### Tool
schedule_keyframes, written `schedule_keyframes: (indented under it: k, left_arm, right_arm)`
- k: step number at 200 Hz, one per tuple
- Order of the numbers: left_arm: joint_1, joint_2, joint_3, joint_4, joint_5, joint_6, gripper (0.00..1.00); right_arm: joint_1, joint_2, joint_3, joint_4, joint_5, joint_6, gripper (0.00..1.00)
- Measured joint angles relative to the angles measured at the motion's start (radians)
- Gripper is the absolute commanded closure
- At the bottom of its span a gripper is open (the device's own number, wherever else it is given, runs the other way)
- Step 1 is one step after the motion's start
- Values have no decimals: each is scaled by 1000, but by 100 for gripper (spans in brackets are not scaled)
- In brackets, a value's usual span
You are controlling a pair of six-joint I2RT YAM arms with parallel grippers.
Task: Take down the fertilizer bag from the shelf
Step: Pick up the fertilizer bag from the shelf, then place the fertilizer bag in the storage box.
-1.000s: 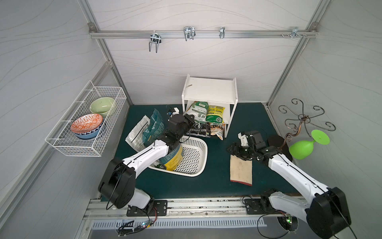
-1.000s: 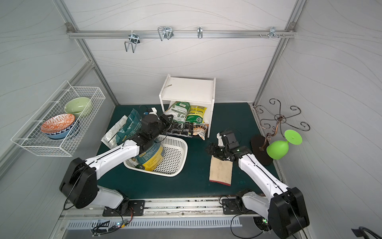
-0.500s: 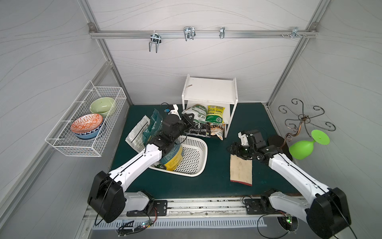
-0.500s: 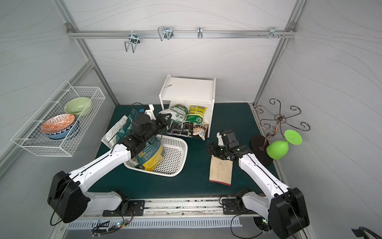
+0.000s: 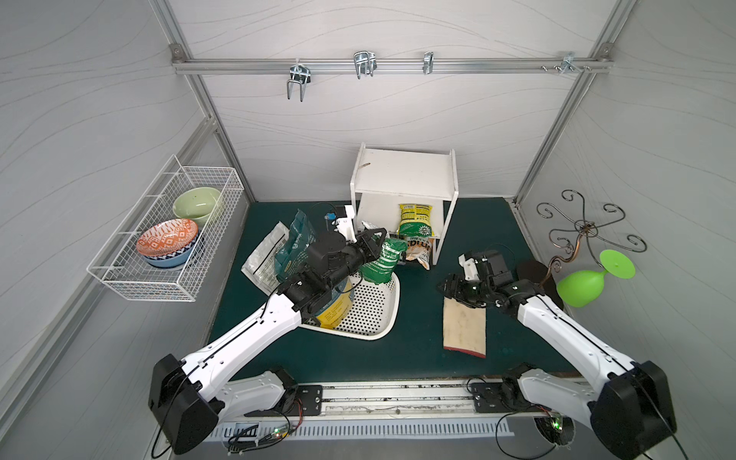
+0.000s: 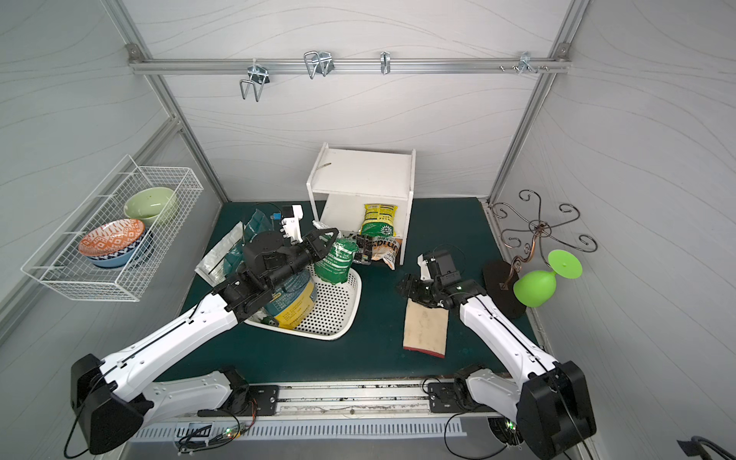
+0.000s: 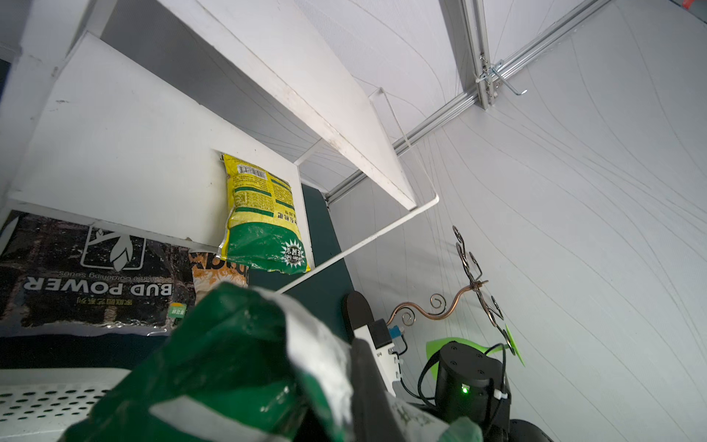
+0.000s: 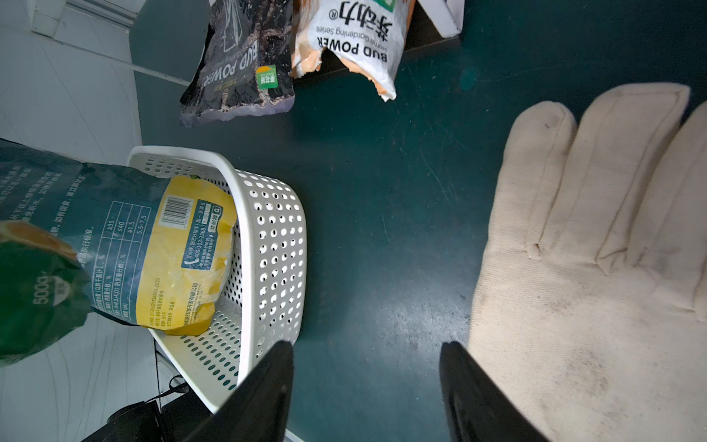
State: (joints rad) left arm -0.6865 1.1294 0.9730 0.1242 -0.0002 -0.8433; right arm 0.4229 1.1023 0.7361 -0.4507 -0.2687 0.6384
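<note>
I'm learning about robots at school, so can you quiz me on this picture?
1. True or false: the right gripper is shut on the cream cloth glove.
2. The left gripper holds: A) the crinkly green plastic bag, B) an orange bowl, C) a green goblet?
3. What colours is the flat plastic packet lying on the white tiered shelf?
Key: 1 false, it is open; 2 A; 3 yellow and green.

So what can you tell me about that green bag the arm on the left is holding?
The glossy green plastic bag with white bands and print is pinched at its crumpled top edge by the left end effector, which is shut on it. It hangs roughly upright over the far corner of the white perforated plastic basket, off and in front of the white shelf. Whether its bottom touches the basket is unclear.
</note>
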Motion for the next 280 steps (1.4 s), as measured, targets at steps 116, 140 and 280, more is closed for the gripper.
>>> schedule_keyframes:
  k: [116, 140, 280]
  left_arm:
    - [-2, -49, -237, 64, -119, -92, 100]
    - [-2, -57, -268, 106, -145, -120, 100]
    - [-3, -108, -340, 39, -212, -90, 100]
  right_arm:
    - [0, 0, 0, -3, -6, -1, 36]
    - [0, 0, 0, -4, -6, 0, 36]
    - [0, 5, 0, -5, -24, 0, 35]
